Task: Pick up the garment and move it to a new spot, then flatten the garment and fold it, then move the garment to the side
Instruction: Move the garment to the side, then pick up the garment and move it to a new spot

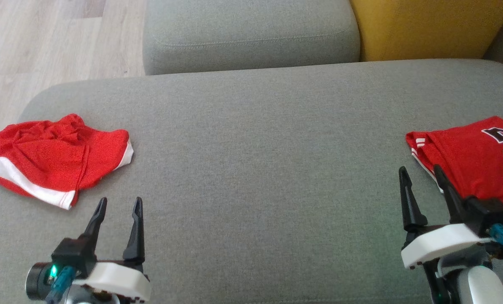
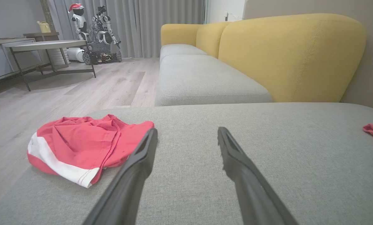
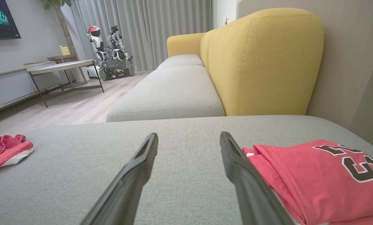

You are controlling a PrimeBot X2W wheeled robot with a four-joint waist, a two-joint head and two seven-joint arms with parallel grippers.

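We found the shorts (image 1: 57, 158) at the sofa seat's (image 1: 251, 169) left end and the jersey (image 1: 471, 160) at its right end, well apart. The left pincer (image 1: 121, 199) sat just before the shorts, the right pincer (image 1: 419, 168) beside the jersey. Another cushion (image 1: 251, 33) lay behind.

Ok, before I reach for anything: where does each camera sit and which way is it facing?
Head view: on the head, looking forward and down at the grey seat; left gripper lower left, right gripper lower right, both open.
Left wrist view: low over the seat, looking along the left gripper's fingers towards the yellow backrest; crumpled shorts left of them.
Right wrist view: same heading, along the right gripper's fingers; folded jersey right of them.
Shared: both wrist views show the backrest, a table and a parked robot.
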